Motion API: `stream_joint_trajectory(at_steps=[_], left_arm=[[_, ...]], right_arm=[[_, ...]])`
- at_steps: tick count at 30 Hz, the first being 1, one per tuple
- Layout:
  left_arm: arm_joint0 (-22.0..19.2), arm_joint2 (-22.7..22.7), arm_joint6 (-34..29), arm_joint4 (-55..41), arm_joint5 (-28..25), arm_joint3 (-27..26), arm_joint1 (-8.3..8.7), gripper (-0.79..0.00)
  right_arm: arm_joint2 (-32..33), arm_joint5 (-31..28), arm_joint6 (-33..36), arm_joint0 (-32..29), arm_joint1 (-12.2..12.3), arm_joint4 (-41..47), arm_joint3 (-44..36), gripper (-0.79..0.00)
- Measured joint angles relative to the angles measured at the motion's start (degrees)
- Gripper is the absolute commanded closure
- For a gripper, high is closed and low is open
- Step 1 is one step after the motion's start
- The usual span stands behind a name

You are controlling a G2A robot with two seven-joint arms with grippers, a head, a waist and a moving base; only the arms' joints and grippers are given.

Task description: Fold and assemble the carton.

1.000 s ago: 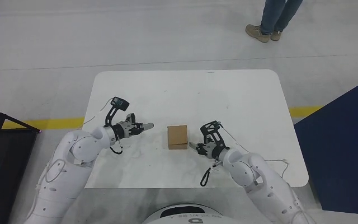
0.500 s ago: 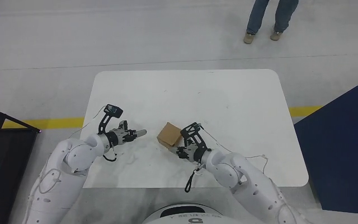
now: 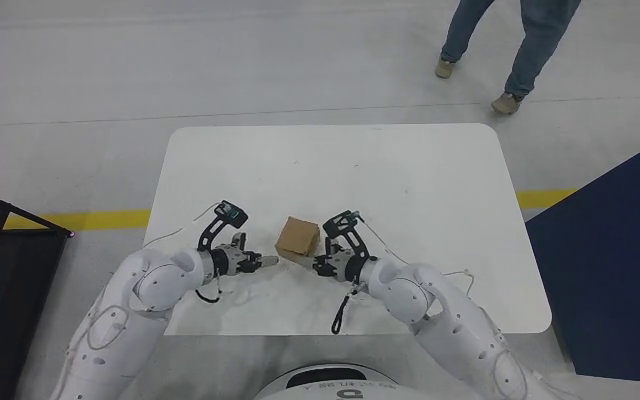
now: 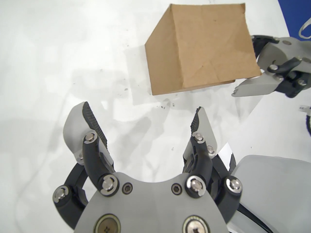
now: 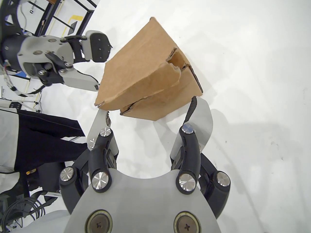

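A small brown carton [image 3: 298, 238] stands on the white table [image 3: 420, 180], turned at an angle. Its torn, loosely folded end flaps [image 5: 170, 71] face my right gripper [image 5: 150, 109]. That gripper [image 3: 318, 263] is open and straddles the near end of the carton [image 5: 145, 83], one finger at each lower corner. My left gripper [image 4: 142, 107] is open and holds nothing. It sits a short way off the carton's [image 4: 201, 49] opposite side, near the table's front [image 3: 262, 262]. The right gripper's fingers [image 4: 252, 87] show past the carton.
The table's front edge [image 3: 300, 335] lies close behind both wrists. A black metal rack [image 3: 20, 225] stands off the table's left side and a blue panel [image 3: 590, 270] off its right. Loose cables [image 3: 345, 305] hang from the wrists.
My right gripper has moved left against the carton, which slid left and turned. My left gripper has come in closer to the carton from the front left.
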Motion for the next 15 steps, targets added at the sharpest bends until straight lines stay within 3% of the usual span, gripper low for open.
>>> stream_joint_trajectory(at_steps=[15], left_arm=[[-13.43,11.64,4.33,10.55,6.69,9.24,-2.42,-0.785]], right_arm=[[7.69,-3.87,0.67,-7.55,2.16,0.71,-6.15,-0.588]])
